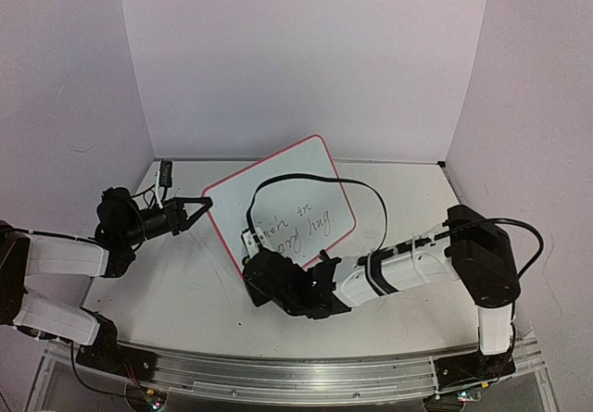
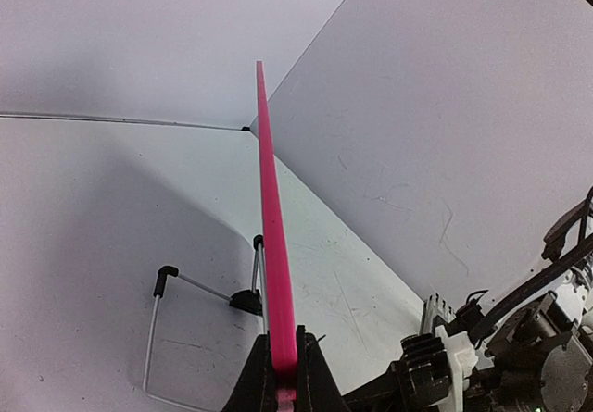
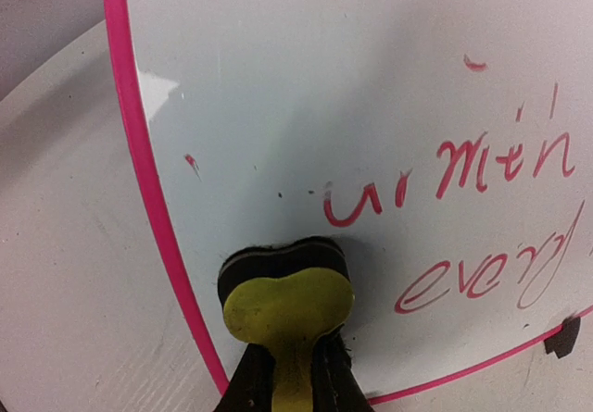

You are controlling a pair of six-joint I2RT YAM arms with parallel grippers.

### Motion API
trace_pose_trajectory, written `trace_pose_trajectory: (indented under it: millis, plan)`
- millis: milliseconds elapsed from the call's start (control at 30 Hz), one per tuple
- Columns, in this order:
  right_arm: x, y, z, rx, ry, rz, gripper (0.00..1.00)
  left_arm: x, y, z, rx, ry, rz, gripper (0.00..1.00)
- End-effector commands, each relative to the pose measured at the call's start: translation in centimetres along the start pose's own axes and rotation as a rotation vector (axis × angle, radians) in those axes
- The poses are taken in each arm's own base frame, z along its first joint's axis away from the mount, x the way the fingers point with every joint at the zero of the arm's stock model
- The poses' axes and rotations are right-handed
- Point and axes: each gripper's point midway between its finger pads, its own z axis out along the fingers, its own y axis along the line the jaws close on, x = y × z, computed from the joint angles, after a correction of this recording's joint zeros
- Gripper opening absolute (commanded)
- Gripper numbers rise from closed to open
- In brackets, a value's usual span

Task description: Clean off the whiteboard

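At the near side of the table, the right gripper is closed on a yellow eraser. The eraser's dark felt face is pressed flat against the lower left part of the whiteboard, just inside its pink frame and just below and left of the first word of the writing. The writing is in pink-red marker and runs in two lines across the board to the right of the eraser. In the overhead view the right arm reaches in from the right side, with its gripper at the board's near corner and a black cable looping over the board above it. A little farther back, the left gripper is clamped shut on the thin pink edge of the frame, holding the board by its left side. The whiteboard stands tilted in the middle of the table, turned at an angle, its face towards the arms. Behind it, in the left wrist view, a wire stand with black tips rests on the table. Farther back, near the rear right corner, a small black object lies by the wall; I cannot tell what it is.
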Motion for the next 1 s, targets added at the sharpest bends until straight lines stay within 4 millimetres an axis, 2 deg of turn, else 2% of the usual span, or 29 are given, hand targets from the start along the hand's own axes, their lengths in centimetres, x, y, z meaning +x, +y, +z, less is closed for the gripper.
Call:
trace_pose_trajectory:
  millis: [0,100,200,333,567,967]
  plan:
    - [4.8,-2.9,0.4,0.093,0.143,-0.065,0.00,0.5,-3.1,0.5,0.145,0.056,0.077,0.00]
    - [4.4,-2.6,0.5,0.089,0.137,-0.069,0.00,0.5,-3.1,0.5,0.146,0.057,0.076,0.00]
    - [2.9,-1.8,0.7,0.082,0.105,-0.090,0.00,0.5,-3.0,0.5,0.145,0.059,0.075,0.00]
    - [-0.2,-0.6,1.0,0.087,0.041,-0.111,0.00,0.6,-3.0,0.6,0.145,0.060,0.075,0.00]
    - [-4.1,0.5,1.3,0.113,-0.035,-0.149,0.00,0.6,-3.0,0.6,0.146,0.059,0.077,0.00]
    - [-8.5,1.6,0.9,0.121,-0.115,-0.169,0.00,0.5,-3.2,0.5,0.150,0.057,0.080,0.00]
